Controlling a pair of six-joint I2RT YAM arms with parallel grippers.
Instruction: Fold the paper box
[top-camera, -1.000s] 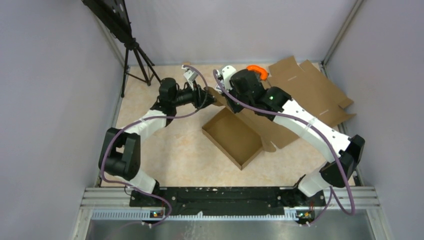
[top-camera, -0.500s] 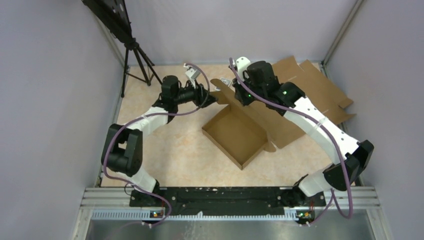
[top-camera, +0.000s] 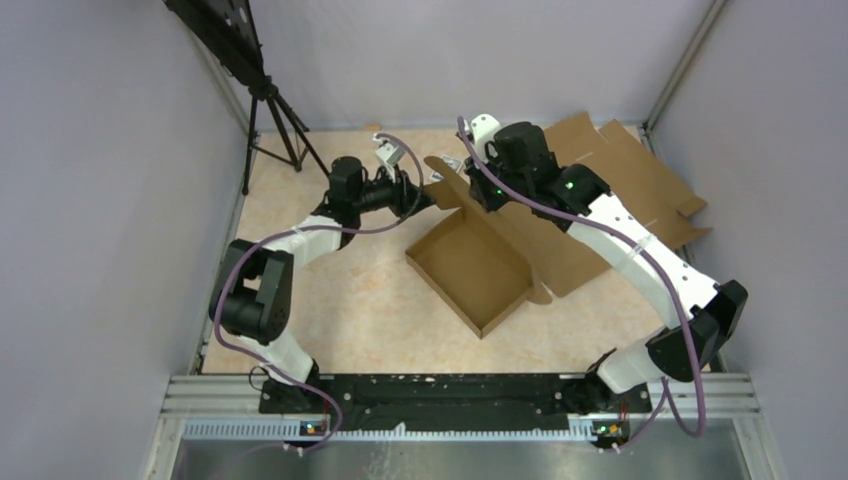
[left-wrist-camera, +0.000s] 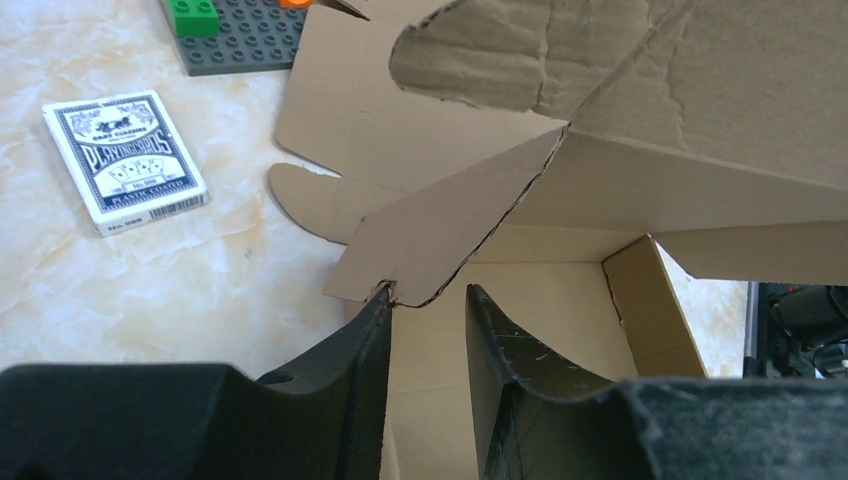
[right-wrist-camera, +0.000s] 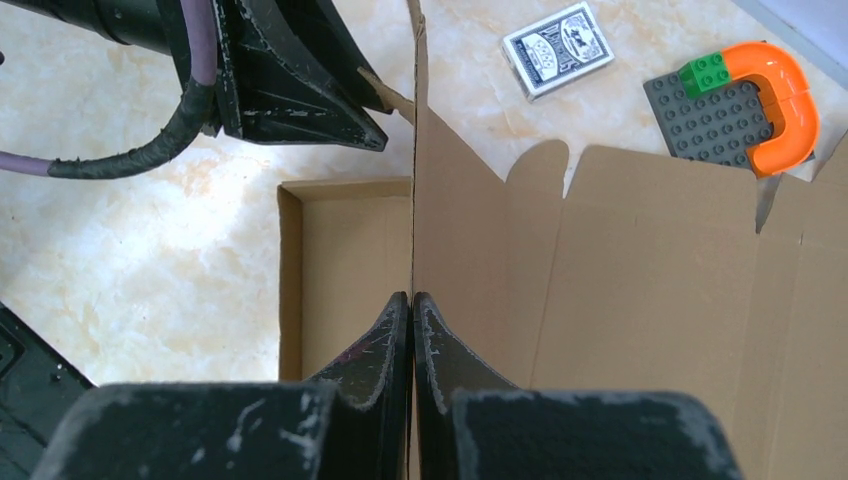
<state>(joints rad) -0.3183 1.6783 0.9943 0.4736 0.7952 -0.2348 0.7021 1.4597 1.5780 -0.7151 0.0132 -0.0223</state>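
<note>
While the right jaws pinch the paper box (top-camera: 470, 270) lid (right-wrist-camera: 500, 250) upright, parted left jaws should press its flap (left-wrist-camera: 440, 235) squarely inward.

Left arm (top-camera: 300, 238), right arm (top-camera: 625, 250) reach forward; left tool (left-wrist-camera: 428, 300) jaws part-open, right tool (right-wrist-camera: 412, 300) jaws pressed together.

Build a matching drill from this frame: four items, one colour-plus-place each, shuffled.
1 paper box
2 card pack
3 curved tube
4 tripod

A orange, on grey studded plate
B black, far left corner
C brown, part-folded, middle of table
D blue and white, lying flat

Pairs: 1-C, 2-D, 3-A, 4-B
</note>
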